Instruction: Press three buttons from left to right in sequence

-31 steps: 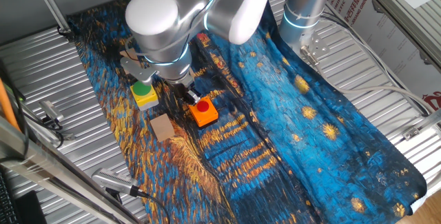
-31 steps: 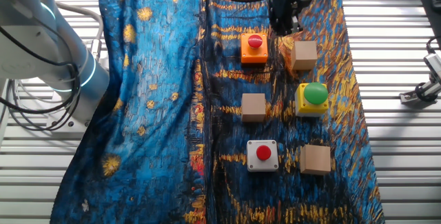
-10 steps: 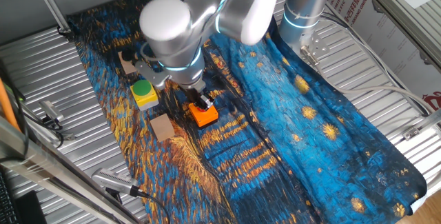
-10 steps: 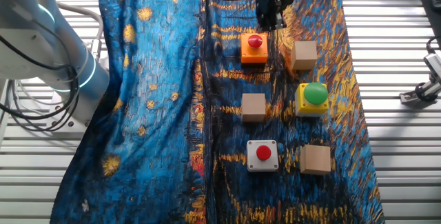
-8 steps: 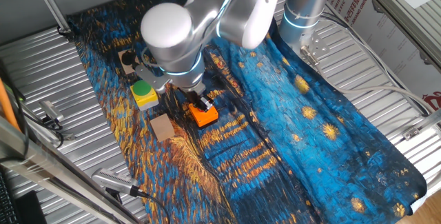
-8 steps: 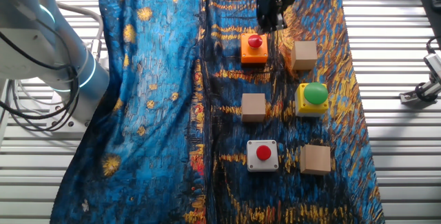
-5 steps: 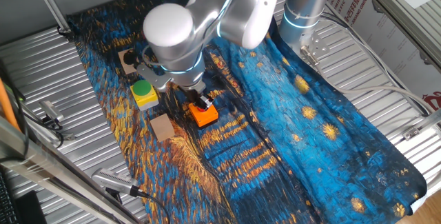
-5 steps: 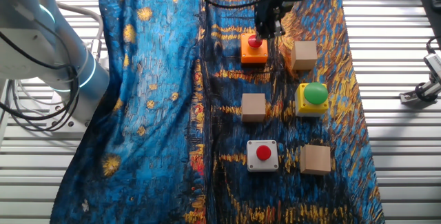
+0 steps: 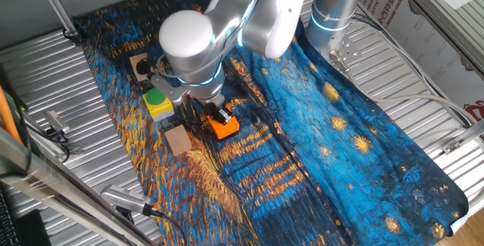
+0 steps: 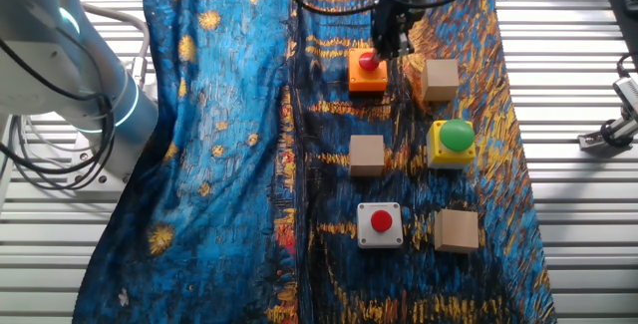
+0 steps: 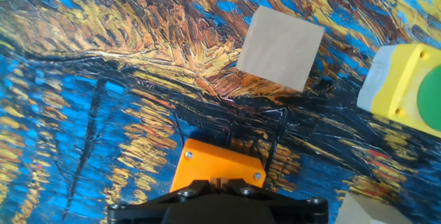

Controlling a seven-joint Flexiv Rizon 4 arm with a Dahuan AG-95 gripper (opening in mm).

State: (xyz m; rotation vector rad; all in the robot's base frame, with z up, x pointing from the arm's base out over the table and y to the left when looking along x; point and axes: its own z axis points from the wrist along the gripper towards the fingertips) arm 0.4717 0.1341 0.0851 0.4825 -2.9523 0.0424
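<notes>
Other fixed view: tool (image 10: 390, 45) tip at orange button (image 10: 368, 70) red cap; finger spread indiscernible.

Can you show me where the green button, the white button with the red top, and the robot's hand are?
green button (image 10: 457, 135), the other fixed view, on its green cap
white button (image 10: 381, 221), the other fixed view, on its red cap
gripper (image 10: 388, 49), the other fixed view, at its fingertips
</notes>
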